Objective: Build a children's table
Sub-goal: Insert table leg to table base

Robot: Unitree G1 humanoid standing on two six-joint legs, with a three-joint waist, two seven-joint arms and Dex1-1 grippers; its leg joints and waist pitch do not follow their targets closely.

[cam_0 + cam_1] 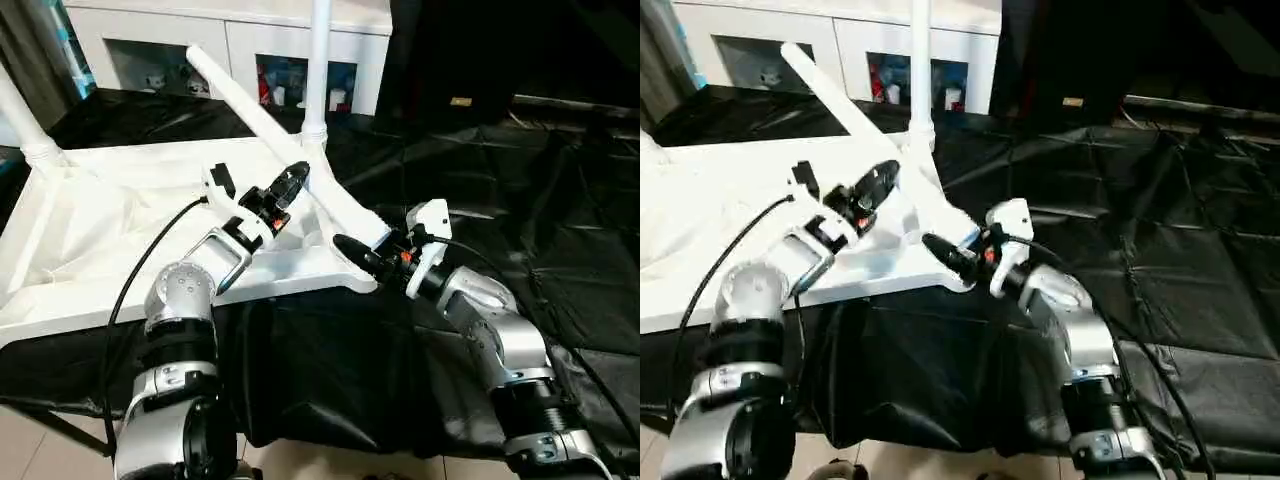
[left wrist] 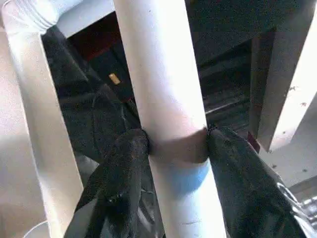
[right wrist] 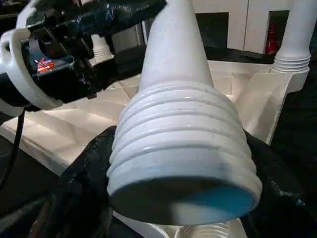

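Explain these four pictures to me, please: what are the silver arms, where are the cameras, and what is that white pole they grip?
It is a humanoid robot. Two pictures come from its head, looking down over its arms; two from cameras on its wrists. A white plastic tabletop lies upside down on a black-draped work table, with two legs already upright in corner sockets. The left gripper and the right gripper both clamp a loose leg, the right one near its threaded end.

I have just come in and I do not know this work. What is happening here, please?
A humanoid robot is building a white children's table, which lies upside down on black cloth. Both hands grip one loose leg: the left hand around its shaft, the right hand at its threaded end beside the near corner. Another leg already stands in its socket.
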